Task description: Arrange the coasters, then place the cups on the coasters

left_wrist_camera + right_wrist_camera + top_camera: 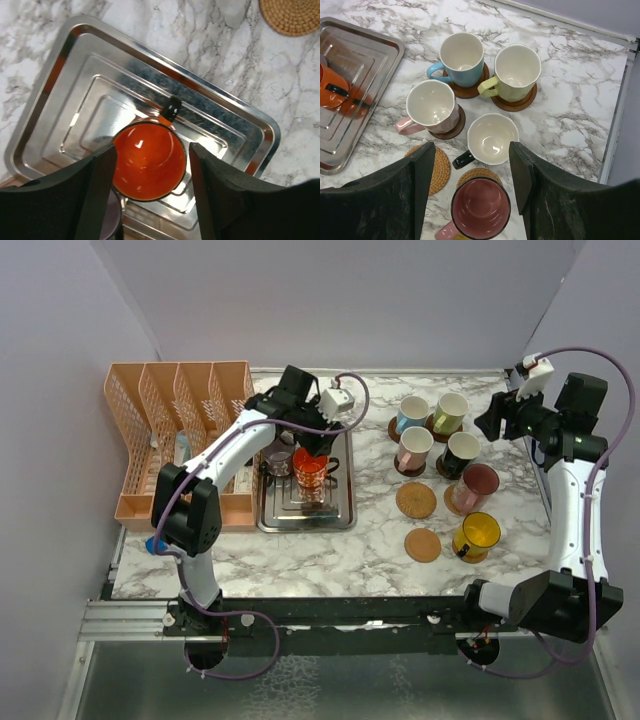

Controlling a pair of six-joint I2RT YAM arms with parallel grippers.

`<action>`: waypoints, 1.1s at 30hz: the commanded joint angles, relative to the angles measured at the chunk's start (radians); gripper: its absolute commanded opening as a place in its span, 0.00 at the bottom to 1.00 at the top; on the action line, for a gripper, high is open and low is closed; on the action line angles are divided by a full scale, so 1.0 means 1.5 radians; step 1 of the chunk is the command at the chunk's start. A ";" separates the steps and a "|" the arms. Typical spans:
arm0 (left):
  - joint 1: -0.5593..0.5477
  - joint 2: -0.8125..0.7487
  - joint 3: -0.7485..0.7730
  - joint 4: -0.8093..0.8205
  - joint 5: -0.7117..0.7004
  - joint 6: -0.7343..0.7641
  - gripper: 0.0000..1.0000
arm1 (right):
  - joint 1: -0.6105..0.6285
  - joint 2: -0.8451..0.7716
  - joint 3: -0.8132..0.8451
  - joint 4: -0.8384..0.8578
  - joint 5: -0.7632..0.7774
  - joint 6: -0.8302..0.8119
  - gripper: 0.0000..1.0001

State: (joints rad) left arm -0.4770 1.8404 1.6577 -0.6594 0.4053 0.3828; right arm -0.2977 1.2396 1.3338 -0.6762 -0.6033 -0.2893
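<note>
An orange cup point(149, 162) stands on the steel tray point(65, 90) between the fingers of my open left gripper point(150, 150), with a gap on its right side. A purple cup point(112, 220) sits just beside it, partly hidden by the left finger. In the top view the left gripper point(305, 445) hangs over both cups. My right gripper point(471, 147) is open and empty, high above the black cup point(492, 139) and the maroon cup point(480, 210). The light blue point(462, 55), cream point(516, 67) and pink-white point(431, 105) cups each stand on a coaster. The yellow cup point(476, 535) stands near the front.
Two woven coasters point(415, 500) point(423, 545) lie bare on the marble between tray and cups. An orange slotted rack point(175, 430) stands left of the tray. A raised rim point(615, 130) bounds the table's right edge.
</note>
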 commanded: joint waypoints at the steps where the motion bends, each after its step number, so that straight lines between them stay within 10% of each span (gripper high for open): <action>1: -0.043 0.008 -0.028 -0.013 -0.013 -0.043 0.60 | 0.004 0.010 -0.006 0.004 -0.016 -0.001 0.62; 17: -0.075 0.051 -0.057 -0.020 -0.139 0.011 0.51 | 0.006 -0.004 -0.043 0.001 -0.011 0.003 0.62; 33: -0.099 0.056 -0.052 -0.106 -0.008 0.160 0.08 | 0.007 -0.010 -0.045 -0.014 0.001 0.002 0.62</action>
State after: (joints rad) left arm -0.6010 1.9636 1.5738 -0.7601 0.2966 0.4889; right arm -0.2935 1.2495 1.2667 -0.6884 -0.6037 -0.2890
